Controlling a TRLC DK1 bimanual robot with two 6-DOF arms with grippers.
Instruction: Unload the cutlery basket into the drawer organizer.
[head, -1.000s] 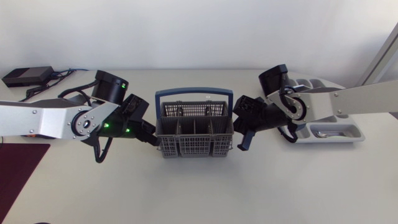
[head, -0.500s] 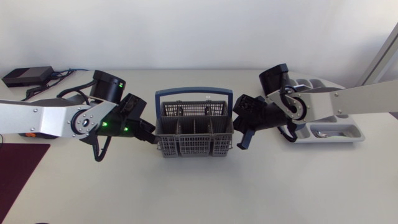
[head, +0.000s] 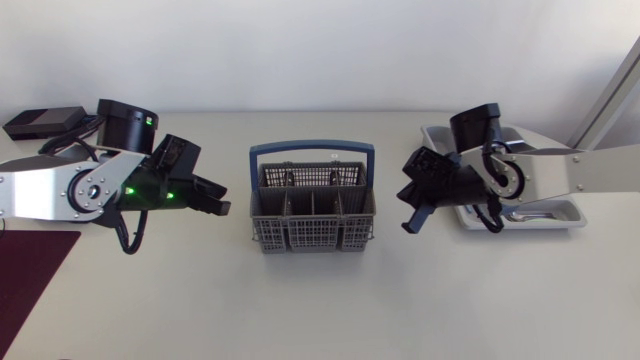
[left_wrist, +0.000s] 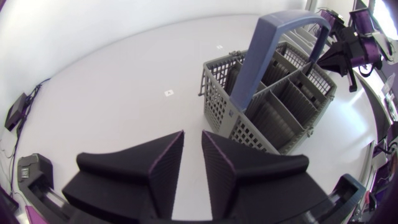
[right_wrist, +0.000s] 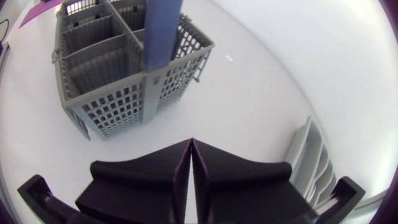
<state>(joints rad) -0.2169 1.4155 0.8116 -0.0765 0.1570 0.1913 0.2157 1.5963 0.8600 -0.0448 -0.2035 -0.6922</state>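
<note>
Table (head: 320, 300) — basket (head: 312, 236) centre | left end effector (left_wrist: 193, 142) ajar | right end effector (right_wrist: 191, 149) closed

**Robotics laboratory, bench test station.** Two jointed machine arms with silver-grey links and black joints, the left arm (head: 60, 190) and the right arm (head: 580, 165), come in from opposite sides over a plain off-white counter (head: 320, 300). Small green indicator lights (head: 130, 190) glow on the left arm. A flat black electronics box (head: 40, 122) with loose black cables (head: 62, 145) lies at the counter's far left corner. Two household items stand on the work surface between and beside the arms: a grey plastic-mesh cutlery basket with a blue handle (head: 312, 215) and a pale grey moulded drawer organizer (head: 545, 212).
</note>
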